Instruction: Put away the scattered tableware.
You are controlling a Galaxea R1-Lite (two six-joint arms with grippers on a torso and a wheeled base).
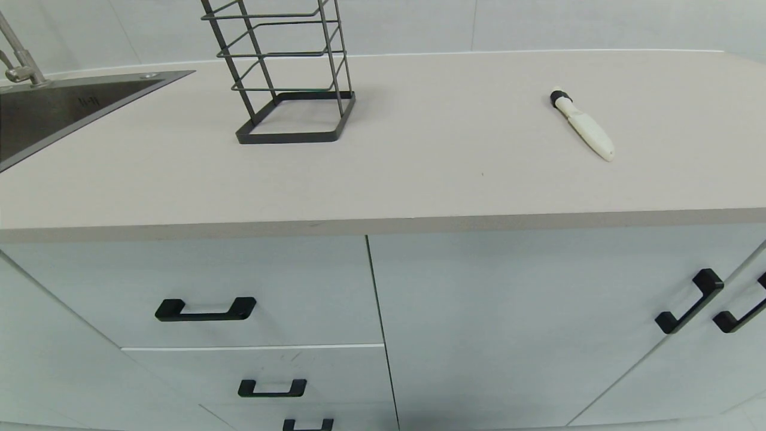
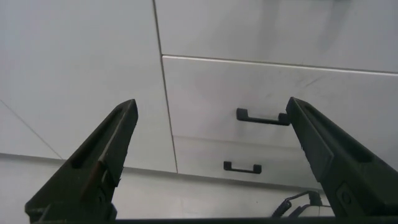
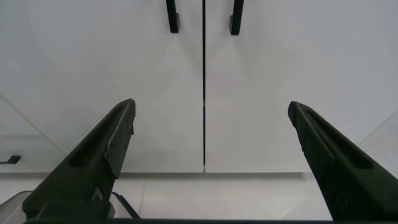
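Observation:
A white utensil with a black cap (image 1: 582, 124) lies flat on the right part of the beige countertop (image 1: 419, 167). A black wire rack (image 1: 287, 78) stands upright at the back left of the counter. My left gripper (image 2: 211, 112) is held high in front of the white drawers, its fingers wide apart with nothing between them. My right gripper (image 3: 211, 112) is likewise open and faces the white cabinet doors (image 3: 205, 87), well above the counter's level.
A steel sink (image 1: 54, 111) with a faucet (image 1: 21, 63) is set into the counter's left end. Below the counter are drawers with black handles (image 1: 205, 309) on the left and cabinet doors with black handles (image 1: 688, 302) on the right.

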